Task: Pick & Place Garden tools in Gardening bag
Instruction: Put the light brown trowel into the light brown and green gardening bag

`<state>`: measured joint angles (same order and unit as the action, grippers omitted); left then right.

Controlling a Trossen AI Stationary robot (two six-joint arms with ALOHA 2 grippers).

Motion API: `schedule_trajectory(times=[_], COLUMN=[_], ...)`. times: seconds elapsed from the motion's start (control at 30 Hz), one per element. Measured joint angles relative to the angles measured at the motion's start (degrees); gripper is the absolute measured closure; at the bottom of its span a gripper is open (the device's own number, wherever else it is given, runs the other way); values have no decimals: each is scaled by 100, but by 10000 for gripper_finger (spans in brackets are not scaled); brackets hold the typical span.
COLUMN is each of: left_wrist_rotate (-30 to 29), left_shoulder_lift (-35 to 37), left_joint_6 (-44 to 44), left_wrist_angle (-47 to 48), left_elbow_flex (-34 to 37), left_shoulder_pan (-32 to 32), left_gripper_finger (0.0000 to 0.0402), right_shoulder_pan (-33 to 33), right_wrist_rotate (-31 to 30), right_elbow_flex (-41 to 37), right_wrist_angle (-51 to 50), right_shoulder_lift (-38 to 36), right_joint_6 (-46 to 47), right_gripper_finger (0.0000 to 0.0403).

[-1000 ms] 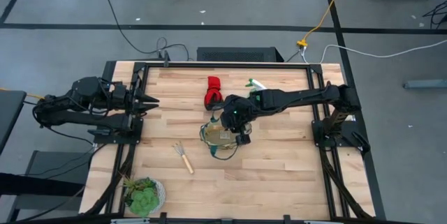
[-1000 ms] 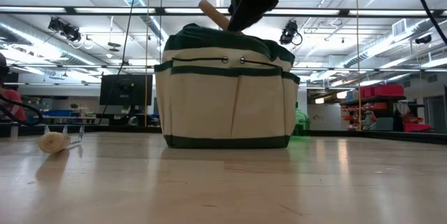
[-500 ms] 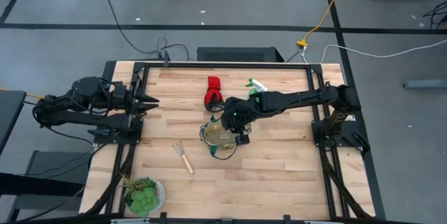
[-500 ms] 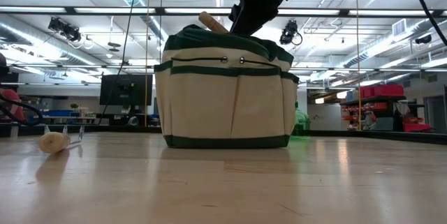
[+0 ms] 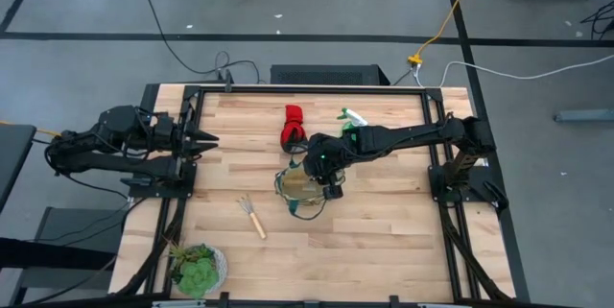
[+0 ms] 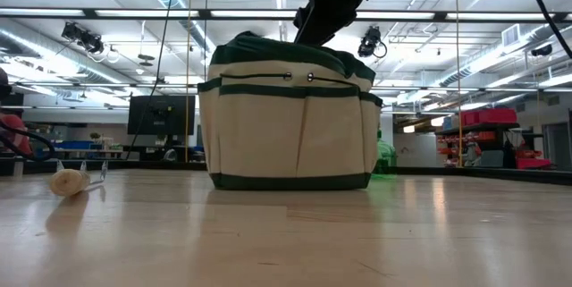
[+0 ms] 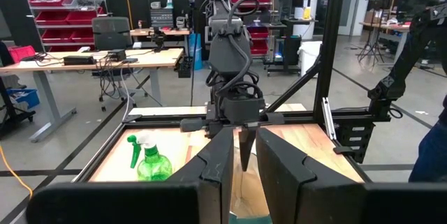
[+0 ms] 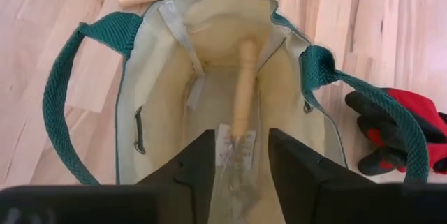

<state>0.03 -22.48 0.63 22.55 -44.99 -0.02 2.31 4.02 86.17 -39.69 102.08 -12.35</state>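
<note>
Directly over the round tan fabric gardening bag with dark green rim and looped handles [image 5: 302, 188], the right gripper [image 8: 237, 155] hangs with its fingers parted and nothing between them — a pale wooden-handled metal hand rake [image 8: 241, 98] lies loose inside the bag. A second wooden-handled rake [image 5: 252, 216] lies on the table beside the bag, the red-and-black glove bundle [image 5: 292, 126] and green spray bottle with white nozzle [image 7: 148, 162] behind it. Off at the table's edge, the left gripper [image 7: 243, 160] waits, fingers narrowly apart, empty.
</note>
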Motion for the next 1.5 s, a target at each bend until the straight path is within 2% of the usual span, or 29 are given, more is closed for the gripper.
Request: schedule_trajectory(times=[0.23,0.57,0.73,0.93,1.07,1.5], left_wrist_rotate=[-1,-1,0,1,0,1], left_shoulder_lift=[0,0,-2,0,0,0], left_joint_6=[1,1,0,1,1,1], left_wrist_angle=[-1,0,0,0,-1,-2], left_elbow_flex=[0,0,0,0,0,0], left_shoulder_pan=[-1,-1,0,-1,-1,1], left_gripper_finger=[330,330,330,330,330,330], right_shoulder_pan=[0,0,0,0,-1,-134], right_wrist_rotate=[3,3,-18,-630,-807,-810], right_elbow_flex=[0,0,0,0,0,2], right_wrist_angle=[-16,-12,16,64,63,21], right_shoulder_lift=[0,-2,-246,-744,-1095,-1769], right_joint_6=[3,-14,-14,48,140,438], right_gripper_finger=[248,248,248,249,262,339])
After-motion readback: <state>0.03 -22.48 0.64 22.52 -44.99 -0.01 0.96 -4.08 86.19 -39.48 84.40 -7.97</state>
